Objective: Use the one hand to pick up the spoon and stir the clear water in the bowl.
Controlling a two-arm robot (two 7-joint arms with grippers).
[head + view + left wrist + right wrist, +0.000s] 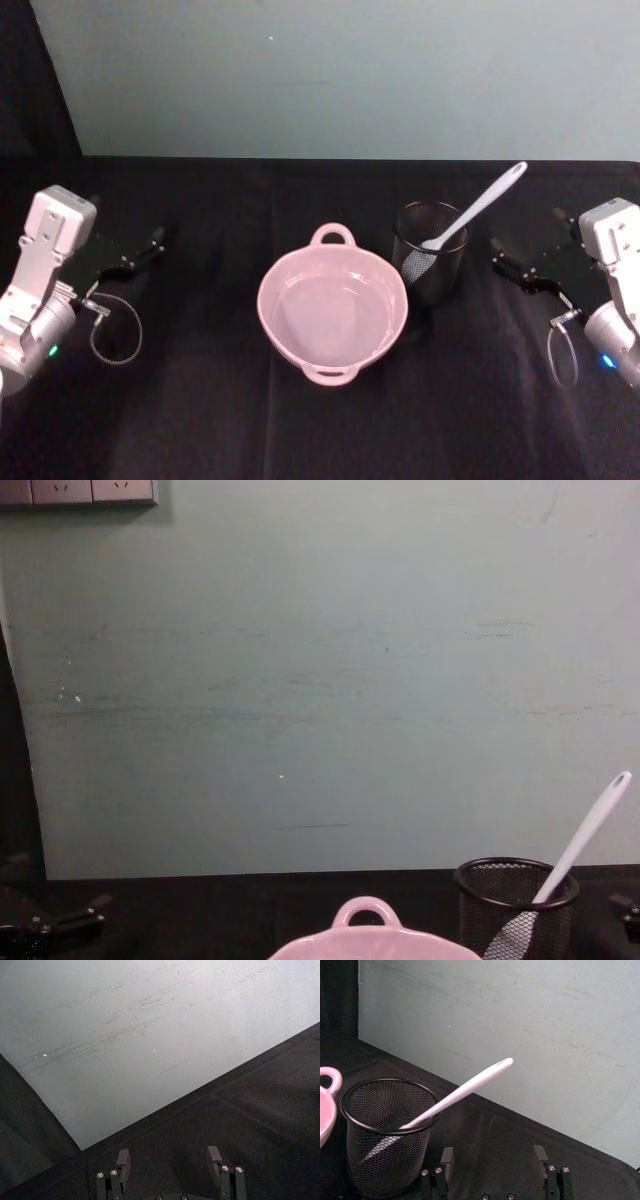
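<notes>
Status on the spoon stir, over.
Open, parked at sides: left gripper, right gripper. The spoon leans in mesh cup, right of bowl. Nothing blocks it.

bowl (385, 283): pale pink ceramic, glossy and smooth
spoon (480, 207): white plastic, smooth, with a slight sheen
mesh cup (446, 276): black metal wire mesh, fine open weave
tabletop (200, 400): black cloth, matt
wall (350, 80): pale painted surface, matt, faintly scuffed
</notes>
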